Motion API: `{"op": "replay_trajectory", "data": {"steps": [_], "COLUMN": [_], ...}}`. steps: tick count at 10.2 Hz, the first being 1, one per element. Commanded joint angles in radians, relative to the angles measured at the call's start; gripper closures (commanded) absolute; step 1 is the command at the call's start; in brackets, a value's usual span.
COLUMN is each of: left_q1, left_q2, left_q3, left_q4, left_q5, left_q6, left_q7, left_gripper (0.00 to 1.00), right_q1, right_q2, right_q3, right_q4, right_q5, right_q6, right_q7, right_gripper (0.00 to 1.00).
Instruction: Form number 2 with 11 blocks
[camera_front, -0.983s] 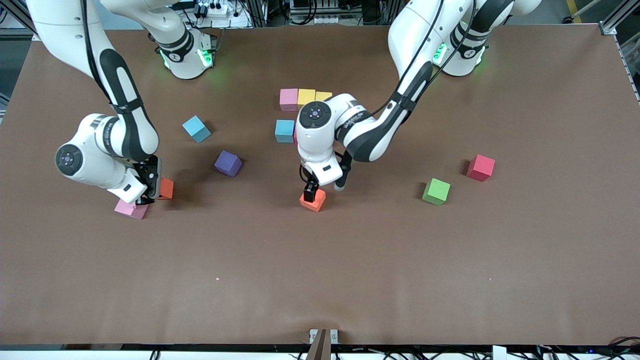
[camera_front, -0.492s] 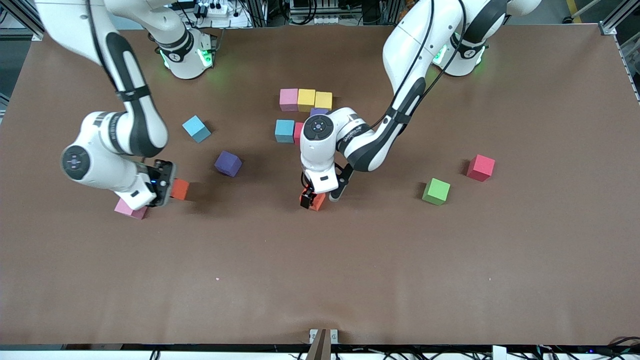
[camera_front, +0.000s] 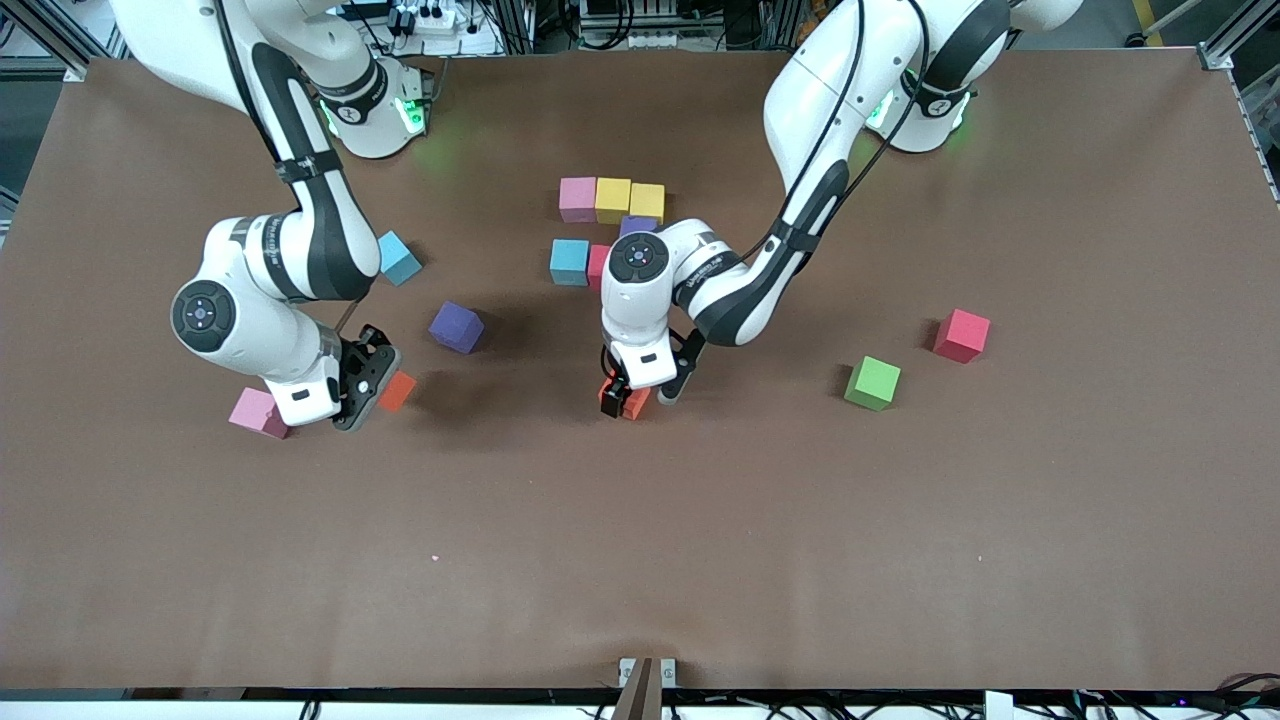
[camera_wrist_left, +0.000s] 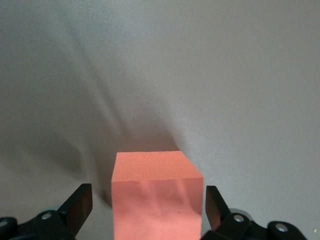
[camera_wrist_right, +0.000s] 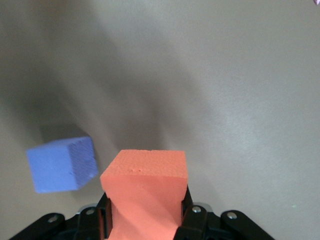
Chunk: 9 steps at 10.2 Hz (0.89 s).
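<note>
Above the table, the right gripper has lifted its clamped orange block away from the pink block. The left gripper has sunk, jaws spread astride the other orange block, near mid-table.

A high front camera looks down across the table toward both arm bases. Each wrist camera looks closely past its gripper at an orange block also visible from the front.
</note>
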Motion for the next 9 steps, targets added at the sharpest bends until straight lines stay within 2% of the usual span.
{"op": "replay_trajectory", "data": {"steps": [1,2,3,4,5,6,9], "left_q1": [-0.008,-0.009,-0.011,-0.008,-0.008,-0.005,0.061], "left_q2": [0.015,0.024,0.026,0.024,0.018,0.001,-0.046], "left_q3": [0.010,0.010,0.010,0.010,0.010,0.010,-0.013], "left_q4": [0.015,0.015,0.014,0.014,0.010,0.009,0.001], "left_q5": [-0.003,-0.003,-0.003,-0.003,0.003,0.015,0.000], "left_q6": [0.020,0.020,0.020,0.020,0.020,0.019,-0.036], "left_q7": [-0.011,-0.010,-0.008,-0.004,0.002,0.028,0.238], "left_gripper": [0.00,0.00,0.18,0.60,0.77,0.80,0.78], "right_q1": [0.058,0.083,0.100,0.109,0.112,0.132,0.198], "right_q2": [-0.004,0.002,0.006,0.010,0.018,0.021,0.035], "right_q3": [-0.004,-0.004,-0.004,-0.004,-0.006,-0.004,-0.006], "right_q4": [0.036,0.035,0.033,0.024,0.004,-0.017,-0.037], "right_q5": [0.009,0.009,0.041,0.117,0.188,0.202,0.202], "right_q6": [-0.050,-0.044,-0.041,-0.038,-0.018,0.026,0.088], "right_q7": [0.252,0.344,0.409,0.417,0.429,0.464,0.558], "right_gripper": [0.71,0.71,0.71,0.71,0.71,0.71,0.71]}}
